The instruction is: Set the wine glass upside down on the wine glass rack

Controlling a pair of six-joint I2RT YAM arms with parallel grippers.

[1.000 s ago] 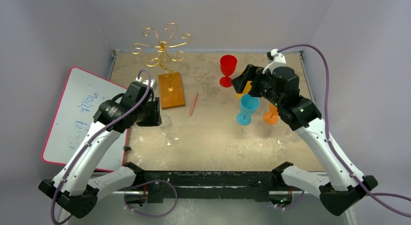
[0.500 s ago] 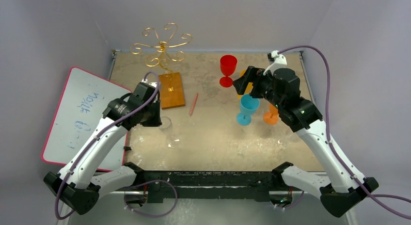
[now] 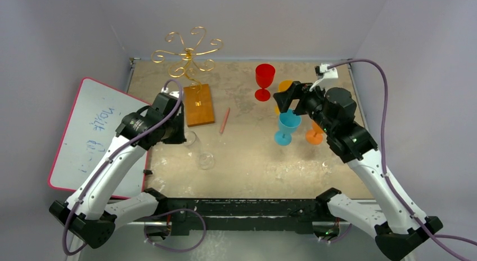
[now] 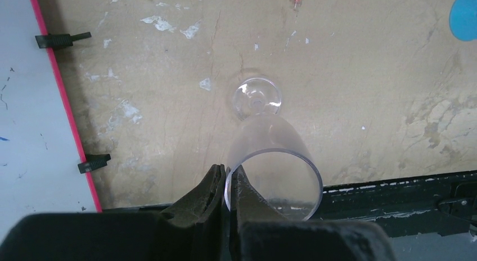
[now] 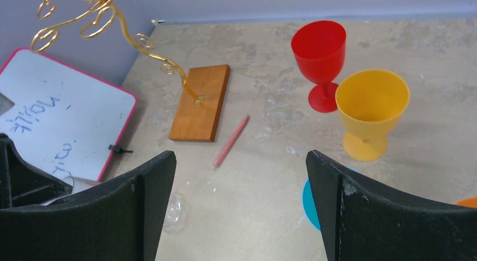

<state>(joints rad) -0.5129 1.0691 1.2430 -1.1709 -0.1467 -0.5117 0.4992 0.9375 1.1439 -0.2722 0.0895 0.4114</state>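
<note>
Leaning stem-away, the clear wine glass point(image 4: 275, 154) is pinched by its rim in the left jaws, gold wire rack point(image 3: 199, 106) near beyond; right jaws are spread wide, empty.

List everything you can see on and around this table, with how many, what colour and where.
wine glass: one, clear, near left, tilted
wine glass rack: one, gold wire on orange-brown wooden base, far left
red goblet: one, far, right of centre
yellow goblet: one, beside the red one
blue goblet: one, nearer than the yellow one
orange goblet: one, right of the blue one
pencil: one, pinkish red, right of the rack's base
whiteboard: one, white, pink edge, left of table
table: one, mottled beige
left gripper: black, shut on the wine glass rim
right gripper: black, open, over the goblets
</note>
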